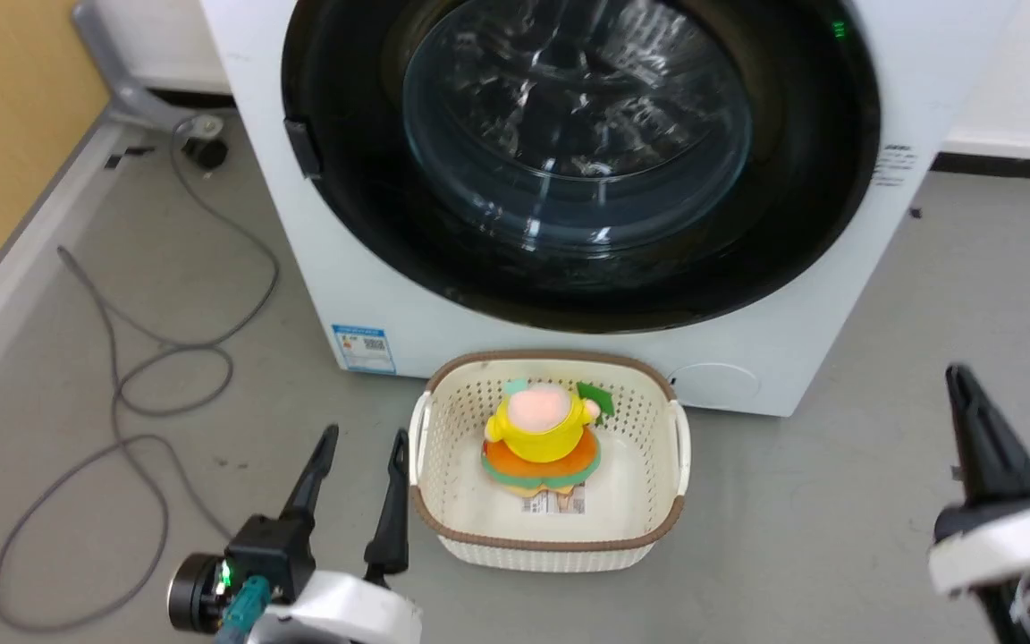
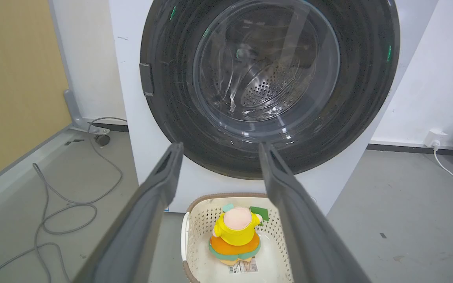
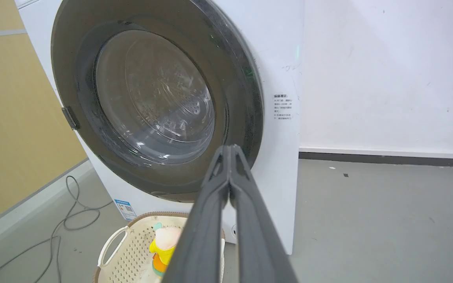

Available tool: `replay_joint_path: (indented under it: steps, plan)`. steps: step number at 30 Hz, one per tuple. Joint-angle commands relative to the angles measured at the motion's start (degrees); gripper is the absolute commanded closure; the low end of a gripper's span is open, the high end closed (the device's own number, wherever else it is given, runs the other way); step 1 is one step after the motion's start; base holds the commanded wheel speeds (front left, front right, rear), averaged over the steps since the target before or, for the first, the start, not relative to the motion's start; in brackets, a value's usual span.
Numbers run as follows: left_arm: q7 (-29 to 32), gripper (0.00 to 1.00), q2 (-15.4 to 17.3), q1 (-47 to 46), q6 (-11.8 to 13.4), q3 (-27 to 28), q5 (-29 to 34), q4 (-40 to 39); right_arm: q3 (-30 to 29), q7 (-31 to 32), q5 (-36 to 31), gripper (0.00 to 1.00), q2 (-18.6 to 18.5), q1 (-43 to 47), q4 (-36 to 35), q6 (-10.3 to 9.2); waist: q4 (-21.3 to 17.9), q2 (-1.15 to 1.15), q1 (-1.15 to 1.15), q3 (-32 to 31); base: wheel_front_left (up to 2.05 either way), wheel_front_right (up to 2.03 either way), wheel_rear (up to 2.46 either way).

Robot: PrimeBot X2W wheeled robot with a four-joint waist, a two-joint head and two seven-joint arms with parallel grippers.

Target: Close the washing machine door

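Dark left gripper [image 1: 366,434] jaws gape; right gripper [image 3: 230,149] jaws meet, seemingly empty.

Cream perforated basket [image 1: 551,556], brown rim, on grey floor [image 1: 837,501]. Inside: plush toy [image 1: 540,429], yellow top, orange skirt, standing on a printed label [image 1: 554,504]. Grey cable [image 1: 114,367] looped on floor, left, apart from basket. Yellow wall panel [image 1: 5,134] far left. White plug [image 2: 434,138] low on white wall.

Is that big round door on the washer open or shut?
Shut. The washing machine door lies flat against the white front of the washing machine. No gap shows along its rim, even from the side in the right wrist view.
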Motion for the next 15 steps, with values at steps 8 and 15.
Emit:
replay_joint_path:
  steps: [8,15]
  plan:
    - [-0.2,0.00,0.9,3.4,-0.2,-0.8,0.4,-0.4,-5.2,3.1,-11.0,1.00,10.3,10.9,-11.0,-0.04,-0.9,0.00,0.01,-1.4,0.00,0.00,0.00]
    - [-0.2,0.00,0.6,4.3,0.1,-1.0,0.5,-0.8,-6.6,3.8,-13.0,0.00,13.9,15.3,-13.7,-0.04,-0.1,0.00,0.01,-2.1,0.00,0.00,0.00]
